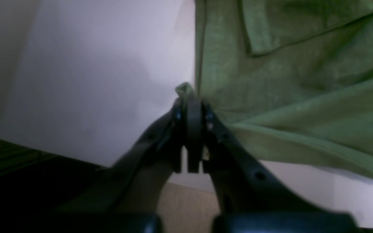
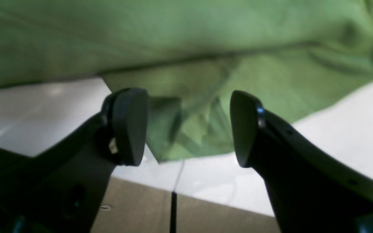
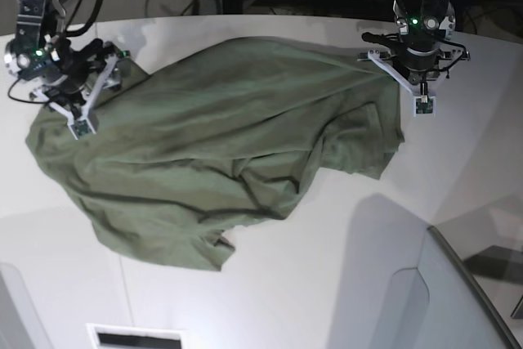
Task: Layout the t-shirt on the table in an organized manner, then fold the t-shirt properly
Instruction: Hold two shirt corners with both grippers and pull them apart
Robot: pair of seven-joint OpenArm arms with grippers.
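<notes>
The olive-green t-shirt lies crumpled and spread across the middle of the white table, reaching from the left of the base view to the upper right. At the upper right, the left gripper is pinched tight on a small tuft of the shirt's edge. At the upper left, the right gripper stands with jaws wide apart, holding nothing, over a bunched part of the fabric near the table's edge.

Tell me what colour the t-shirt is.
The t-shirt is plain olive green with no pattern. The base view shows it best.
</notes>
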